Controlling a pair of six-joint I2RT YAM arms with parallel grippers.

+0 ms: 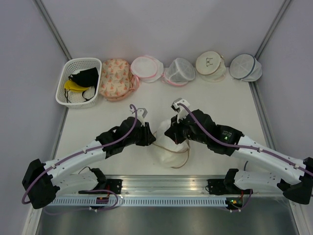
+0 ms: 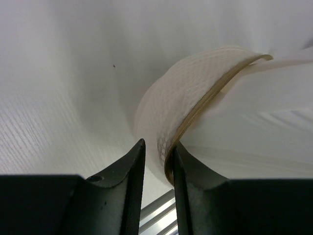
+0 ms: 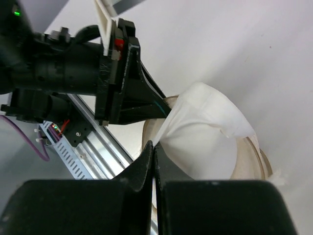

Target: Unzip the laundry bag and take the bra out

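**A:** Left claw (image 2: 157, 147)?
**B:** Jaws nearly together, with the laundry bag (image 2: 186, 98) rim between them. Can't tell if it bites yet. The trim (image 2: 210, 95) runs off toward one o'clock.
**A:** Right claw (image 3: 153, 147)?
**B:** Pinched closed on the bra (image 3: 205, 127), which bulges toward two o'clock, out of the bag. I'd pull away from the left.

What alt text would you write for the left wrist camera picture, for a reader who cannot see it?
Close up, the two black fingers of the left gripper pinch the tan-trimmed mesh rim of the laundry bag. Smooth white fabric, probably the bra, fills the right side, and the white table lies behind.
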